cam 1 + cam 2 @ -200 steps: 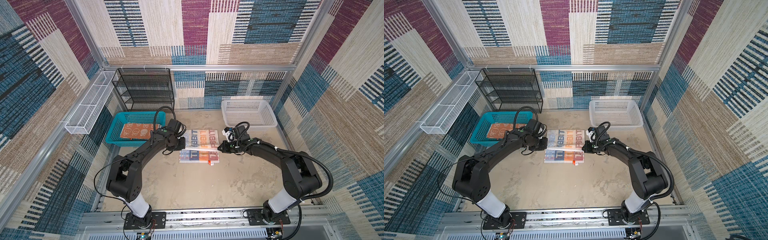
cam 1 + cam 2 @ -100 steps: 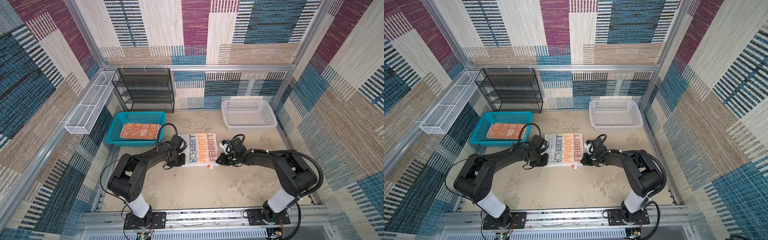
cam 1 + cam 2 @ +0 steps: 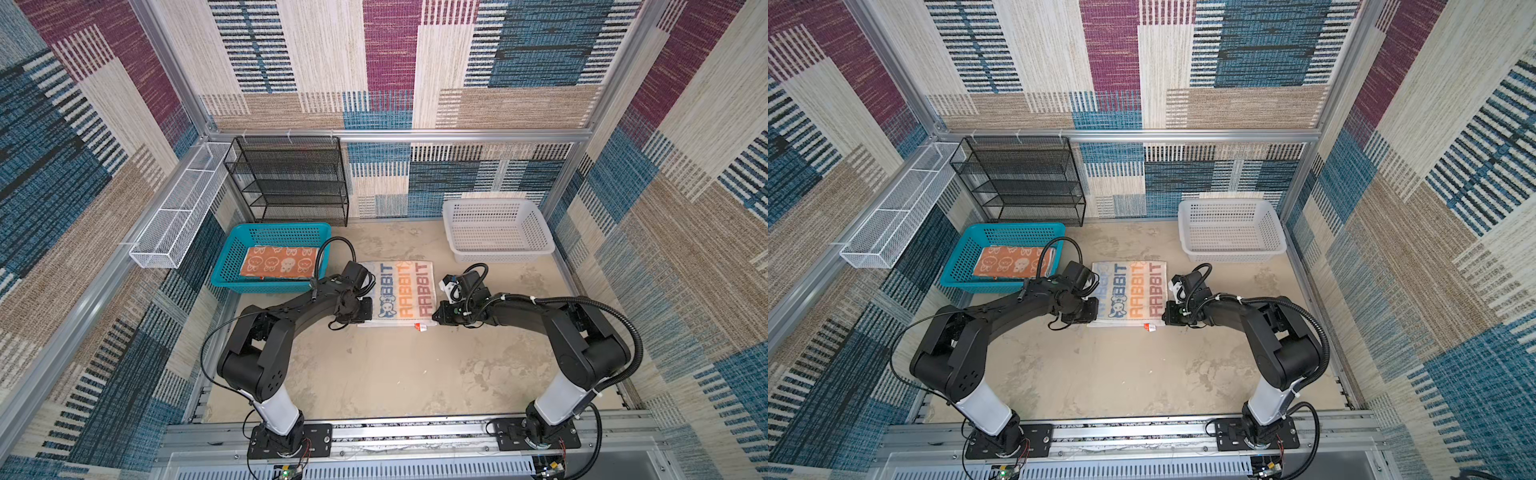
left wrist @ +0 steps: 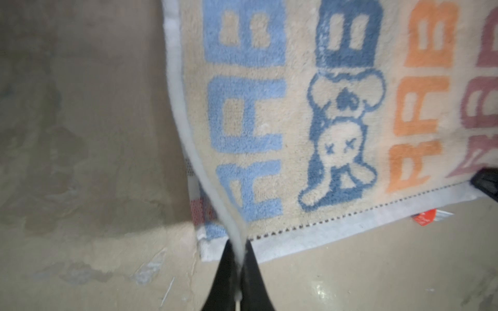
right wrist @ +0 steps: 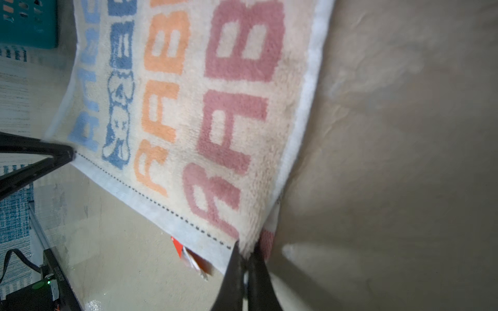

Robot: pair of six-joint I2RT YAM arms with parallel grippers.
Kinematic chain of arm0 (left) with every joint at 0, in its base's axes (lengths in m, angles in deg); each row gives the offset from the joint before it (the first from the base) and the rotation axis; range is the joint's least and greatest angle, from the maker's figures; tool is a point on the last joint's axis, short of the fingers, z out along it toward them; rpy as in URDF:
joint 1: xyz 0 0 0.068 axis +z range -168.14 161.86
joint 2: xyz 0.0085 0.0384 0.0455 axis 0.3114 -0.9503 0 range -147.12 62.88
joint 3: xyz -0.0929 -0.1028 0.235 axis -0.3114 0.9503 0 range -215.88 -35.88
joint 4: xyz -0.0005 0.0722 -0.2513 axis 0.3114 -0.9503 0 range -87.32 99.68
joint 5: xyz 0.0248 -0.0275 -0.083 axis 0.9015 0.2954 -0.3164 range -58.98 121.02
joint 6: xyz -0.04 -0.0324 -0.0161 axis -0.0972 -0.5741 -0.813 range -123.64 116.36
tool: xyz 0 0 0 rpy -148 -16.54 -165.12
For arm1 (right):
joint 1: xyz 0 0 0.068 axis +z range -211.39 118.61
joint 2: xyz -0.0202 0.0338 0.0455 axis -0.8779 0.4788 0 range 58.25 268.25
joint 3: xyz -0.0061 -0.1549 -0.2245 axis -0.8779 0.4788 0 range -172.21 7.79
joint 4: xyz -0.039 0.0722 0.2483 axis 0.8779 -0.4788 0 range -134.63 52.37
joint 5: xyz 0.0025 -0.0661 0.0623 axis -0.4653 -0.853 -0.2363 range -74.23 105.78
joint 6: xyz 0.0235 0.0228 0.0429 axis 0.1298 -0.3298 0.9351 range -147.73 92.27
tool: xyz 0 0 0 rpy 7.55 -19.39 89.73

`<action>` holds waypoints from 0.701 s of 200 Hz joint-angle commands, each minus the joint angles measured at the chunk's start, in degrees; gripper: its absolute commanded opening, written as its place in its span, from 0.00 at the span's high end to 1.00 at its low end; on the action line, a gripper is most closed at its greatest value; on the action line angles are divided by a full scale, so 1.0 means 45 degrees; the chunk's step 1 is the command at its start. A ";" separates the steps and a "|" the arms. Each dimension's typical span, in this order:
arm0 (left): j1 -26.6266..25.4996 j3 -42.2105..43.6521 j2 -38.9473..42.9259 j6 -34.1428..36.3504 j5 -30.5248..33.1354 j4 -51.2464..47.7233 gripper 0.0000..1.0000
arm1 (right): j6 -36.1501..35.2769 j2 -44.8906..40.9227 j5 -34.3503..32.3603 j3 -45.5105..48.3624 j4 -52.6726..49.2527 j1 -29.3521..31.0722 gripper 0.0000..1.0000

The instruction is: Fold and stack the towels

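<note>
**Left wrist view: towel corner clamped, and the same on the right**

In the left wrist view we see the left tool (image 4: 238, 251) closed on the white hem at one near corner of the whitish terry towel with "RABBIT" lettering in blue, orange and dusty pink (image 4: 310, 113). The hem curves up into the two black fingers (image 4: 225, 272), and a lower layer of the same towel lies flat beneath the raised edge.

In the right wrist view the right tool (image 5: 244, 253) is clamped on the other near corner. A small red-and-white tag (image 5: 192, 259) pokes out from under the stitched hem just beside it.

In both top views we find this towel (image 3: 405, 291) on the bare beige bench (image 3: 395, 374), between the two arms. Its lettering faces up and both tools sit at its near edge.

The orange terry towel with white rabbit faces (image 3: 277, 262) lies flat in the teal plastic basket (image 3: 266, 287) to the left. A white plastic basket (image 3: 503, 257) stands at the back right, well apart from the towels. A black wire-mesh rack (image 3: 291, 178) stands against the rear wall.
</note>
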 commanded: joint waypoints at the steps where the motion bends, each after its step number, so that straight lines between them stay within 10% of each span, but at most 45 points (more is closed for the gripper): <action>1: 0.0021 -0.0334 0.0607 0.0212 0.0628 -0.0741 1.00 | -0.0240 -0.0690 -0.0341 -0.0349 -0.0789 0.0021 1.00; 140: 0.0019 0.1218 -0.0052 0.0140 0.0630 0.0312 1.00 | 0.0163 -0.0441 -0.0049 0.1200 0.0261 0.0328 1.00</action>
